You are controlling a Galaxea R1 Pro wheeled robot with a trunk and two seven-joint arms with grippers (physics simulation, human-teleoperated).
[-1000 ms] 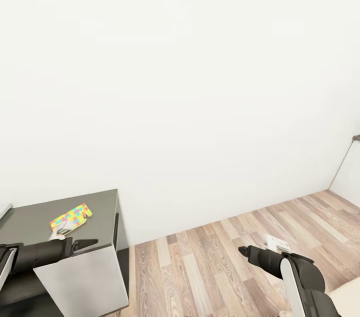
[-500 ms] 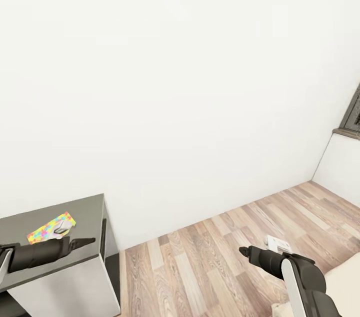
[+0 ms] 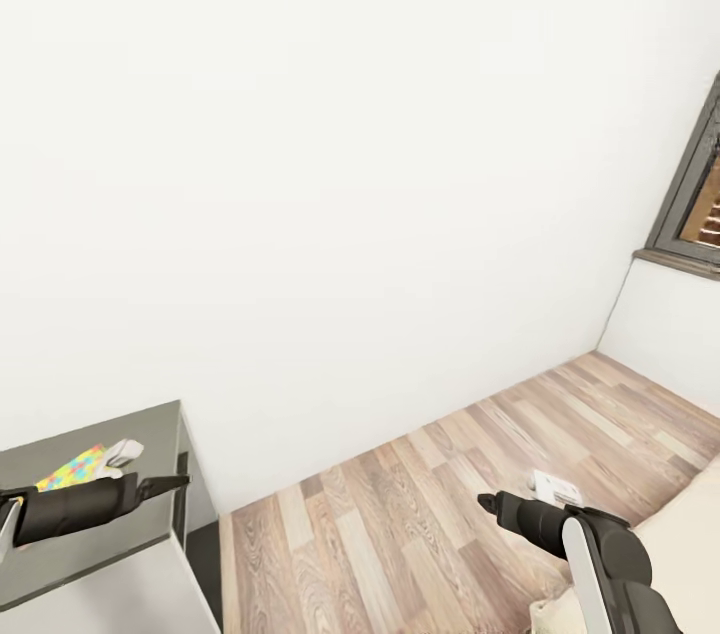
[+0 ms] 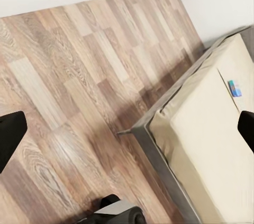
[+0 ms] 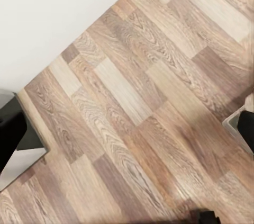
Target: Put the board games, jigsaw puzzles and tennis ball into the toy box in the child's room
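Head view: jigsaw puzzle (image 3: 72, 467) lies on the table (image 3: 150, 434) just behind the spread left gripper (image 3: 170, 484).

the multicoloured square jigsaw puzzle (image 3: 72, 467) on the dark grey side section of the table (image 3: 150, 434) is partly hidden behind the black left arm, and the table itself runs off the head view's edge. the low bed with cream mattress pads (image 4: 211, 144) is cut off in the left wrist view, and the small blue item (image 4: 235, 88) on it is too small to identify. the grey-framed window (image 3: 695, 194) is cropped at the head view's side.
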